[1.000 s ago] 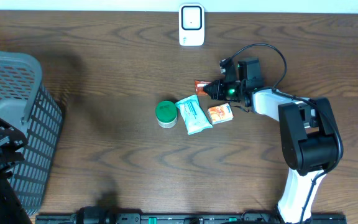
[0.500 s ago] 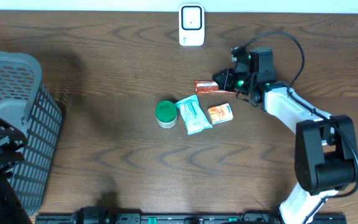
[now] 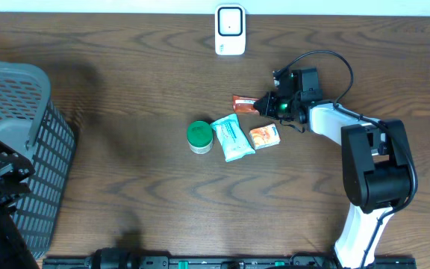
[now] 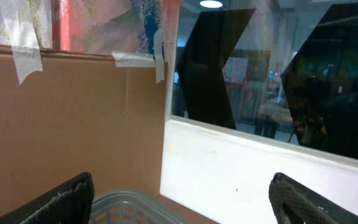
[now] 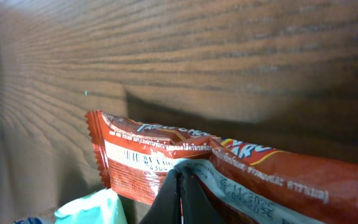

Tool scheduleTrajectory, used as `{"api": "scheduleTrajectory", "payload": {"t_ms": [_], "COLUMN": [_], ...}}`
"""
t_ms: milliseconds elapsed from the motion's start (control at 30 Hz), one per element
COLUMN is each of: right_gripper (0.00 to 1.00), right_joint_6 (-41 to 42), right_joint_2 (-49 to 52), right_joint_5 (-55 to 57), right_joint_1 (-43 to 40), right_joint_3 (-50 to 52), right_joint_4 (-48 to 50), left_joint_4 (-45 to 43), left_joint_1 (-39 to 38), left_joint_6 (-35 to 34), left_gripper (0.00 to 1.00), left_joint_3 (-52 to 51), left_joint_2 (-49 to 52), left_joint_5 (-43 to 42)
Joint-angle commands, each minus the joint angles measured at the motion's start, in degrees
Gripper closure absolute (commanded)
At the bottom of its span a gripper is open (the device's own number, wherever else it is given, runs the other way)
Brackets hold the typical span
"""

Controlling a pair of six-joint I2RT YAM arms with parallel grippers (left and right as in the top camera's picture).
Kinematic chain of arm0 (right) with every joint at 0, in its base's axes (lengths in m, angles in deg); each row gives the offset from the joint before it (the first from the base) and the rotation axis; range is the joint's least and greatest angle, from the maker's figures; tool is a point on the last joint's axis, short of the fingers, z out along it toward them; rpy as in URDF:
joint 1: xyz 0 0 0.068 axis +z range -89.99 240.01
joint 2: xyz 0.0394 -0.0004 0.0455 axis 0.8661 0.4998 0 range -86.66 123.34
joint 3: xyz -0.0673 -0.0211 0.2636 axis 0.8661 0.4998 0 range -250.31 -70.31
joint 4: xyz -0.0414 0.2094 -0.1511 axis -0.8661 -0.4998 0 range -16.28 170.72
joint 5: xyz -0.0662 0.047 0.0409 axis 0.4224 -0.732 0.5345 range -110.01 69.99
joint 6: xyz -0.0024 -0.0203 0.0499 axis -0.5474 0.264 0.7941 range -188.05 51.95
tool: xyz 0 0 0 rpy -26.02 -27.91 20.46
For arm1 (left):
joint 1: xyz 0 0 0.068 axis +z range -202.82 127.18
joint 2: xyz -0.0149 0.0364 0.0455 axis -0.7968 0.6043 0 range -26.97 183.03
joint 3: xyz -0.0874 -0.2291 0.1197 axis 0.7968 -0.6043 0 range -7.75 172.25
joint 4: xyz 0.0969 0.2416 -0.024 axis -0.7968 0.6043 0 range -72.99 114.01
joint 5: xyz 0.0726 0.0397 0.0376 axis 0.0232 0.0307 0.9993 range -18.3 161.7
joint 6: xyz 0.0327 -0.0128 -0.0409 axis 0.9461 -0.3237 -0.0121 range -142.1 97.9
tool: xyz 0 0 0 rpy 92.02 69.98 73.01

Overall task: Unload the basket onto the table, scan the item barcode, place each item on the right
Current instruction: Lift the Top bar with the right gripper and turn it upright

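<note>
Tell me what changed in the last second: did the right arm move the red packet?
The right arm swung out to the overhead view's right, then came back near its start. The right gripper stays shut, not holding the red packet, which barely shifted. Nothing was let go. The tub, pouch, orange pack, scanner and basket are unmoved.

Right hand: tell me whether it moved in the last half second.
Yes. The right hand, shut but not holding the red snack packet, has shifted left toward the white scanner's side and slightly nearer the unmoved orange packet.
</note>
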Motion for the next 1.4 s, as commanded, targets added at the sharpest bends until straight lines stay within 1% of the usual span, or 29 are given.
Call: {"api": "scheduleTrajectory", "payload": {"t_ms": [0, 133, 267, 333, 400, 433, 467, 533, 567, 600, 633, 667, 867, 1033, 1200, 1367], "right_gripper": [0.99, 0.99, 0.99, 0.99, 0.96, 0.92, 0.84, 0.56, 0.43, 0.27, 0.12, 0.01, 0.01, 0.01, 0.01, 0.01], "right_joint_6": [0.4, -0.6, -4.6, -4.8, -5.5, -6.2, -7.1, -10.2, -14.0, -18.4, -21.1, -23.6, -31.5, -36.7, -39.6, -39.7], "right_joint_2": [-1.5, -8.6, -16.2, -18.2, -18.2, -17.7, -16.9, -15.3, -14.4, -13.3, -12.6, -11.6, -7.9, -7.0, -6.5, -2.7], "right_joint_5": [1.0, 2.3, 8.9, 12.1, 13.4, 13.4, 13.4, 12.4, 10.2, 7.8, 6.2, 5.0, -1.1, -1.0, -1.1, -1.7], "right_joint_1": [-0.1, -0.6, -2.0, -3.2, -4.6, -5.2, -5.9, -7.0, -7.3, -7.5, -7.5, -7.5, -7.5, -7.5, -7.4, -6.6], "right_joint_3": [1.4, 1.4, 1.4, 1.4, 1.4, 1.4, 1.4, 1.4, 1.4, 1.4, 1.4, 1.4, 1.4, 1.3, 1.3, 1.3], "right_joint_4": [-3.8, -8.4, -9.8, -9.6, -8.9, -8.7, -8.7, -9.1, -9.4, -9.9, -10.4, -11.0, -12.0, -12.0, -13.1, -12.8], "left_joint_4": [0.0, 0.0, 0.1, 0.1, 0.1, 0.1, 0.1, 0.1, 0.1, 0.1, 0.1, 0.1, 0.3, 0.3, 0.3, 0.2], "left_joint_1": [0.3, 0.3, 0.3, 0.3, 0.3, 0.3, 0.3, 0.3, 0.3, 0.3, 0.3, 0.3, 0.3, 0.3, 0.3, 0.3], "left_joint_6": [-0.3, -0.3, -0.3, -0.3, -0.3, -0.3, -0.3, -0.3, -0.3, -0.3, -0.3, -0.3, -0.3, -0.3, -0.3, -0.3], "left_gripper": [0.1, 0.1, 0.1, 0.1, 0.1, 0.1, 0.1, 0.1, 0.1, 0.1, 0.1, 0.1, 0.1, 0.1, 0.1, 0.1], "left_joint_3": [-0.5, -0.5, -0.5, -0.5, -0.5, -0.5, -0.5, -0.5, -0.5, -0.5, -0.5, -0.5, -0.5, -0.5, -0.5, -0.5], "left_joint_2": [-0.4, -0.4, -0.4, -0.4, -0.4, -0.4, -0.4, -0.4, -0.4, -0.4, -0.4, -0.4, -0.3, -0.3, -0.3, -0.3], "left_joint_5": [0.3, 0.3, 0.3, 0.3, 0.3, 0.3, 0.3, 0.3, 0.3, 0.3, 0.3, 0.3, 0.3, 0.3, 0.3, 0.3]}}
